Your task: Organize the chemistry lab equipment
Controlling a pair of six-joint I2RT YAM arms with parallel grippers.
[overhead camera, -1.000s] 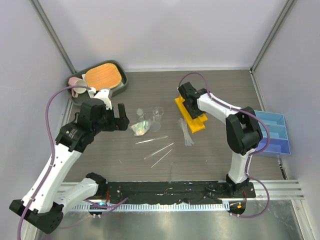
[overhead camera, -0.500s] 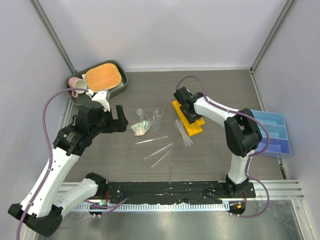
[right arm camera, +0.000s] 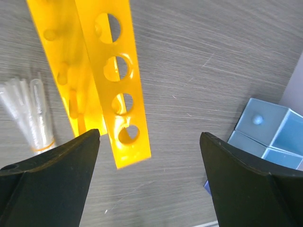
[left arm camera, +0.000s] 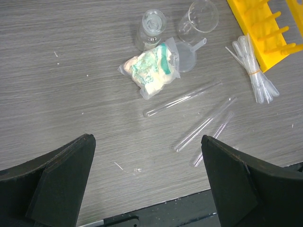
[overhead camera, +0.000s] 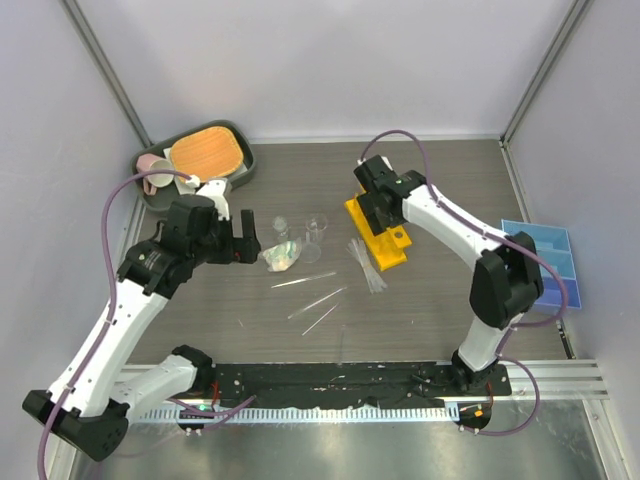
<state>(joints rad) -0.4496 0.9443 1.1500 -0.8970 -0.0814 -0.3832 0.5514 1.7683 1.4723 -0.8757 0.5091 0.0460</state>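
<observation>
Jaws spread on both: I see right gripper (right arm camera: 150, 142) above yellow-orange plastic test tube rack (right arm camera: 92, 47), left gripper (left arm camera: 147, 139) above thin clear tubes (left arm camera: 182, 98).

Beakers (overhead camera: 316, 227) behind packet (overhead camera: 282, 256); tubes (overhead camera: 303, 280) before it; pipettes (overhead camera: 367, 265) just left of rack (overhead camera: 385, 245); compartment tray (overhead camera: 560, 275) far right.

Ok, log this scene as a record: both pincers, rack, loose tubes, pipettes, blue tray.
left pincer: open, empty, over the table
right pincer: open, empty, over the rack's end
yellow rack: on the table, visible holes empty
thin tubes: three, loose on the table
pipette bundle: beside the rack
blue tray: at the table's right edge
</observation>
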